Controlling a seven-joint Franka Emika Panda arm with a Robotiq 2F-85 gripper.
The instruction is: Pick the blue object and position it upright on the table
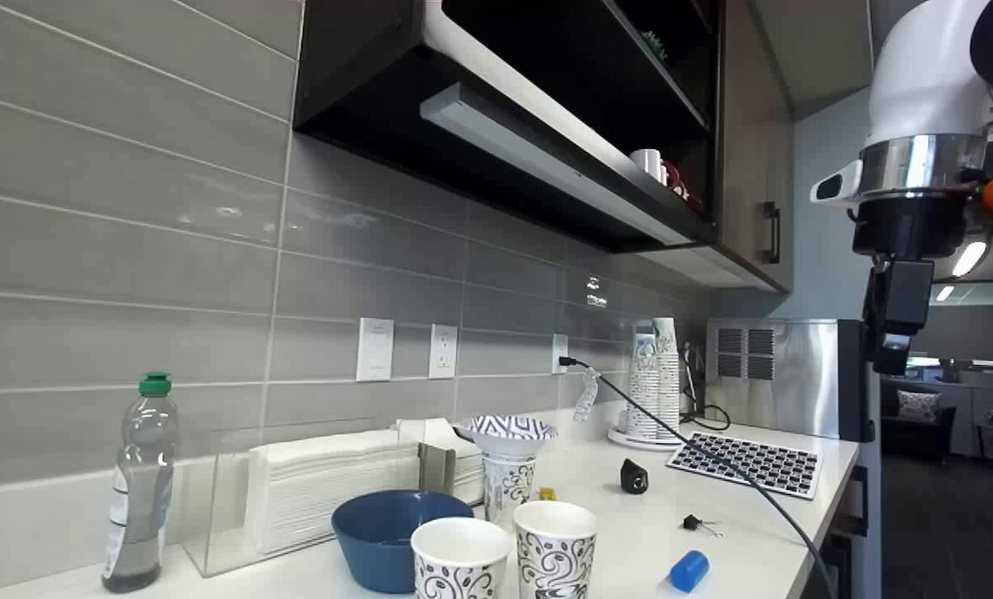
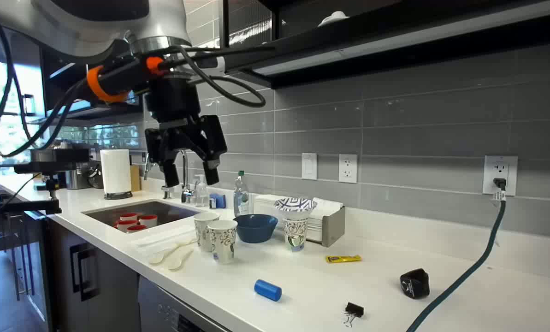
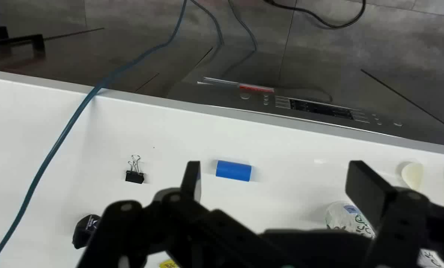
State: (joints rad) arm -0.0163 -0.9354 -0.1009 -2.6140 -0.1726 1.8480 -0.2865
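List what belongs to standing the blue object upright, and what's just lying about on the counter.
Part of the job:
blue object, lying on its side
white countertop, where it should stand
gripper, open

Just lying about:
black binder clip
small yellow packet
small black item
dark-blue bowl
patterned paper cups
green-capped bottle
pale spoons

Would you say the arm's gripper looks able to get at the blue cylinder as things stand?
Probably yes: the gripper is open, and the blue cylinder lies on its side on the counter, uncovered and clear of other items.
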